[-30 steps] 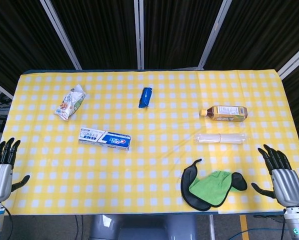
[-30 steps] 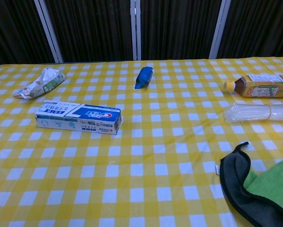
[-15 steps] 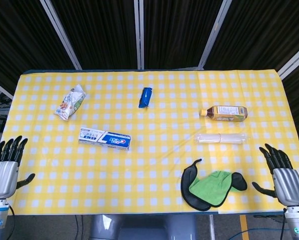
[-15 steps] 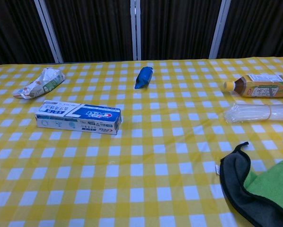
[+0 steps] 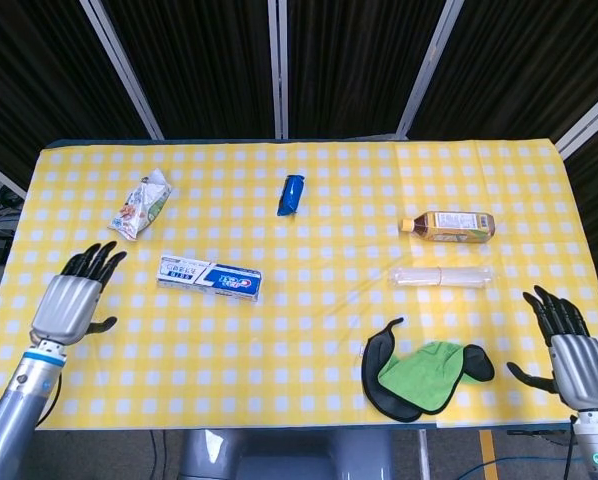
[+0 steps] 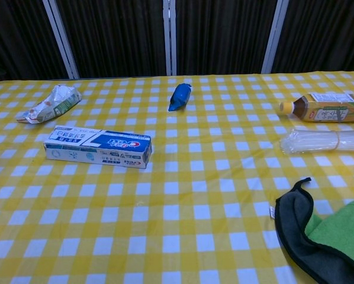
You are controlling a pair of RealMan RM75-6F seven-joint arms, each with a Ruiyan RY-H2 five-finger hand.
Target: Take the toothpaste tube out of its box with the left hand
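The blue and white toothpaste box (image 5: 209, 277) (image 6: 98, 147) lies flat on the yellow checked tablecloth, left of centre, closed as far as I can see. No tube shows outside it. My left hand (image 5: 71, 300) hovers over the cloth to the left of the box, fingers spread, holding nothing, about a hand's width from the box's left end. My right hand (image 5: 567, 352) stays at the table's front right corner, fingers apart and empty. Neither hand appears in the chest view.
A crumpled snack packet (image 5: 140, 204) lies behind the box at the left. A small blue packet (image 5: 291, 193) sits mid-back. On the right are a tea bottle (image 5: 449, 225), a clear wrapped bundle (image 5: 443, 275) and a green and black cloth (image 5: 420, 377).
My left hand has moved up and to the right from the table's front left corner, onto the cloth toward the toothpaste box. The right hand has barely shifted.
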